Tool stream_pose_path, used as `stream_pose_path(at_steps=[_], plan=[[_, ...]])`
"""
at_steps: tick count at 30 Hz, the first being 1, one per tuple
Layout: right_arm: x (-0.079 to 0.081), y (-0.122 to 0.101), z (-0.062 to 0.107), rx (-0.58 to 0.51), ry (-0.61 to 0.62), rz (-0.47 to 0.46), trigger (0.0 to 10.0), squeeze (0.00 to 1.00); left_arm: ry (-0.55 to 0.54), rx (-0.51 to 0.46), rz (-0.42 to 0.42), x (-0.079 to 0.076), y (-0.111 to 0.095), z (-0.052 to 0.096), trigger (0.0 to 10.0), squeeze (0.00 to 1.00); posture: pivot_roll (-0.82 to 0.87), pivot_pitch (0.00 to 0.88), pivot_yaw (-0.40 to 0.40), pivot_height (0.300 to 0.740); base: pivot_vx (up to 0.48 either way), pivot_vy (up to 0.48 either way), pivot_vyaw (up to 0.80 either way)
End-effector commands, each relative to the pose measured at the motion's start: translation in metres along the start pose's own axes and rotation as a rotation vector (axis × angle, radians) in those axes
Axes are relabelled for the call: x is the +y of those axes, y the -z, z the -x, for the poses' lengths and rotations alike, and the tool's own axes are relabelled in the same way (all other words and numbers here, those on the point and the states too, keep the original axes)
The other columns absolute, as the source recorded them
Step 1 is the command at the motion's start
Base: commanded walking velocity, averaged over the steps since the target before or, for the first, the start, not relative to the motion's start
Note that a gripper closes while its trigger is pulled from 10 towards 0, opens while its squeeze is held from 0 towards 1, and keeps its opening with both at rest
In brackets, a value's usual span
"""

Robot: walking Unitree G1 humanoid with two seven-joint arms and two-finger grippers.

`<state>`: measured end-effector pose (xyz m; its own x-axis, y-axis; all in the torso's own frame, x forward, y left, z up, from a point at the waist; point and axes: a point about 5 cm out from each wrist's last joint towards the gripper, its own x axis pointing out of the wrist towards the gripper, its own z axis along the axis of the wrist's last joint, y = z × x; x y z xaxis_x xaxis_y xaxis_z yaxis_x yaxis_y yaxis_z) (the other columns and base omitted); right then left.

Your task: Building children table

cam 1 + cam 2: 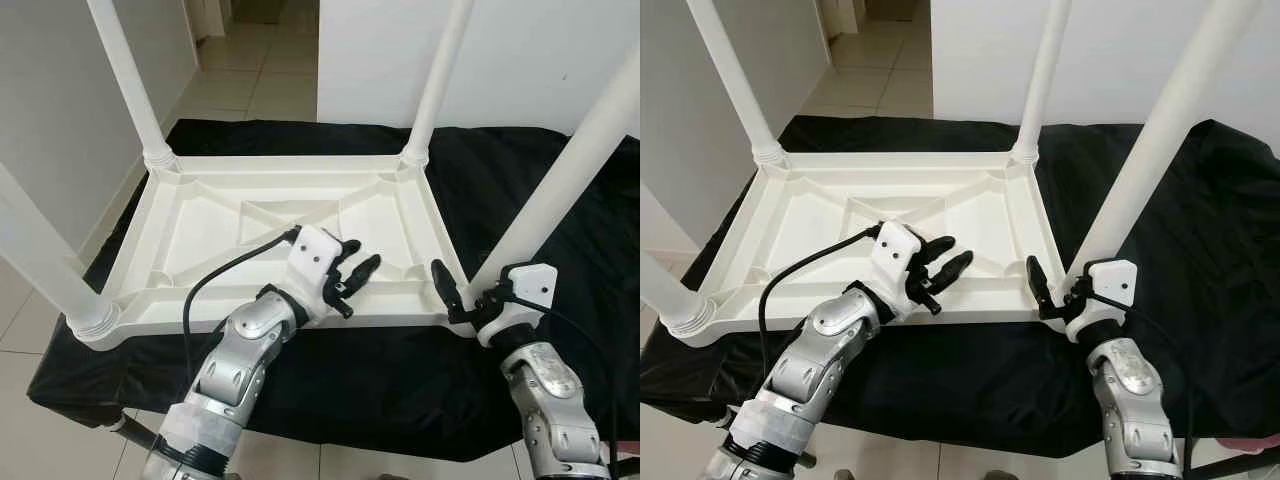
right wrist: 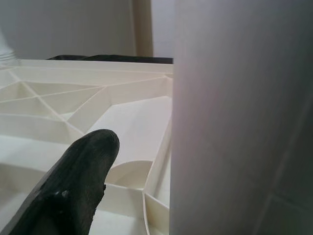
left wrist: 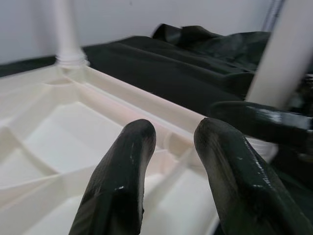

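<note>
Your right gripper (image 1: pixel 468 298) is open beside the near-right white plastic table leg (image 1: pixel 560 180); your left gripper (image 1: pixel 355 275) hovers released over the upturned white ribbed tabletop (image 1: pixel 250 215). Your right wrist view shows one finger (image 2: pixel 73 186) beside that leg.

Lying upside down on a black cloth (image 1: pixel 560 190): a white plastic children's table (image 1: pixel 290 225), ribbed underside facing up, diagonal braces crossing its recessed middle. Standing upright from all four corners, round white legs: far left leg (image 1: pixel 128 80), far right leg (image 1: pixel 440 75), near left leg (image 1: pixel 45 260) seated in a ringed collar, near right leg (image 1: pixel 565 165) rising steeply past the frame's top. Running long side toward the camera, with the near rim (image 1: pixel 400 318) sitting just back from the cloth's front edge (the near right leg's base being hidden, so its seating not showing).
</note>
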<state>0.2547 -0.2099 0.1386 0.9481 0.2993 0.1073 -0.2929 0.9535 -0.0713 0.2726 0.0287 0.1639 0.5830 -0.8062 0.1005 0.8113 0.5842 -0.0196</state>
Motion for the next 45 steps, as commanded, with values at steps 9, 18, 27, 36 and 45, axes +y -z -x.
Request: stream_pose_path(at_steps=[9,18,27,36,45], plan=[[-0.005,0.008,-0.004,0.099,-0.212,0.013,3.7,0.0,0.338,0.086,0.039,-0.024,-0.003,0.006,10.0,0.0,-0.11,0.0,0.02,0.74,0.0,0.0,0.0],[-0.015,0.015,0.002,0.143,-0.21,0.03,0.0,0.0,0.252,0.081,-0.002,-0.014,-0.008,0.001,10.0,0.0,-0.1,0.0,0.022,0.74,0.0,0.0,0.0],[-0.013,0.017,0.004,0.126,-0.149,-0.025,10.0,0.0,0.229,0.096,0.019,-0.019,-0.008,0.0,10.0,0.0,-0.1,0.0,0.026,0.74,0.0,0.0,0.0],[-0.018,0.017,0.002,0.125,0.095,-0.019,10.0,0.0,0.183,0.078,0.027,-0.024,-0.005,-0.001,10.0,0.0,-0.11,0.0,0.012,0.74,0.0,0.0,0.0],[-0.019,0.019,0.007,0.118,0.32,-0.05,10.0,0.0,0.17,0.074,0.043,-0.024,-0.005,-0.001,10.0,0.0,-0.11,0.0,-0.002,0.74,0.0,0.0,0.0]])
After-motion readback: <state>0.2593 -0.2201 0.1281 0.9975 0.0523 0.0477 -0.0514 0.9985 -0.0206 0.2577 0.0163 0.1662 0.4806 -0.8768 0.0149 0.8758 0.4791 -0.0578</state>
